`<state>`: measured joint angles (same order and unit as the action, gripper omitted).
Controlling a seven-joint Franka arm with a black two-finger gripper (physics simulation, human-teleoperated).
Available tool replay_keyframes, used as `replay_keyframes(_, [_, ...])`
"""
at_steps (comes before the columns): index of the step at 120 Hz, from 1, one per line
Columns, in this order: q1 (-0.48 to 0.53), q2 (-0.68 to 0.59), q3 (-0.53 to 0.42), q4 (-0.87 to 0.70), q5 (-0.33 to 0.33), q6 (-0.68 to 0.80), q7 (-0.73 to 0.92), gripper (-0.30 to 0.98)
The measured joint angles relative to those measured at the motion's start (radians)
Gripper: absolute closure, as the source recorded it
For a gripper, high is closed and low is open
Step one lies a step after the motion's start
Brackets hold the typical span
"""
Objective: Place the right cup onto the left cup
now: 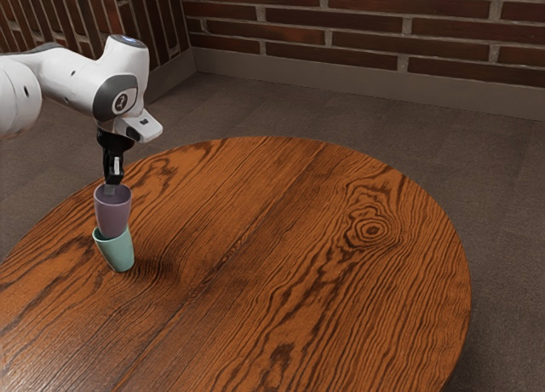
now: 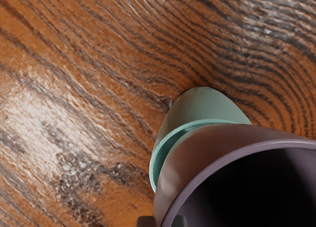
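Holding one purple cup (image 1: 113,213) by its wall, fingers (image 1: 110,189) closed on either side at the rim; lower end inside the mouth of one tilted green cup (image 1: 120,254), on wood-grained surface (image 1: 298,239).

In the exterior view: round wooden table (image 1: 298,281), brown-orange with dark wavy grain, across the lower left and center of the frame. Ringed knot (image 1: 372,230) in the tabletop, right of frame center. Gray-brown floor (image 1: 502,196) around the table's far and right edges. Red-brown brick walls (image 1: 366,21) with pale mortar along the top, meeting at a corner, upper left. Plain baseboard (image 1: 298,89) beneath. In the wrist view: same grain, with glossy pale reflections.
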<state>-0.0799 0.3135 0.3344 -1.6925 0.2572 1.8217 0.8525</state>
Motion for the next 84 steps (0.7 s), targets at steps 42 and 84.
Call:
replay_keyframes(42, [0.006, -0.032, 0.001, -0.027, -0.039, 0.021, 0.002, 0.26])
replay_keyframes(84, [-0.210, -0.280, 0.006, -0.002, -0.159, -0.041, 0.051, 0.05])
